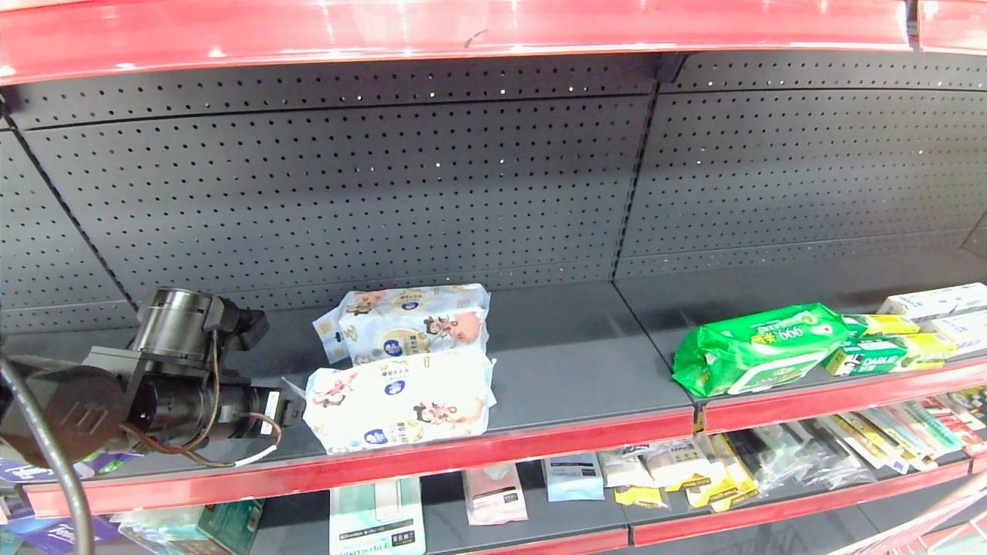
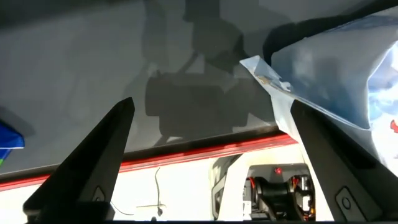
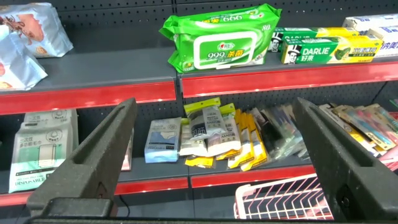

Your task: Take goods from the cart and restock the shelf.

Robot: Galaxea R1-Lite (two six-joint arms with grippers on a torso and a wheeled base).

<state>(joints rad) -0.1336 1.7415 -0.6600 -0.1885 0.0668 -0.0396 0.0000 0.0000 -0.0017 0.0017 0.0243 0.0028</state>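
Two white and blue tissue packs lie on the grey shelf [image 1: 586, 370], a rear pack [image 1: 409, 320] and a front pack [image 1: 401, 401] near the red front edge. My left gripper [image 1: 293, 408] sits just left of the front pack, low over the shelf. In the left wrist view it [image 2: 211, 155] stands open, and a corner of the front pack [image 2: 329, 68] lies against one finger [image 2: 329, 155], not between the two. My right gripper [image 3: 214, 155] is open and holds nothing, out in front of the shelves.
A green wipes pack [image 1: 759, 347] and green-yellow boxes [image 1: 887, 347] lie on the right shelf section. Lower shelves carry several small packets [image 3: 211, 130]. A white wire basket [image 3: 280, 199] sits below the right gripper. A bare stretch of shelf separates the tissue packs from the wipes.
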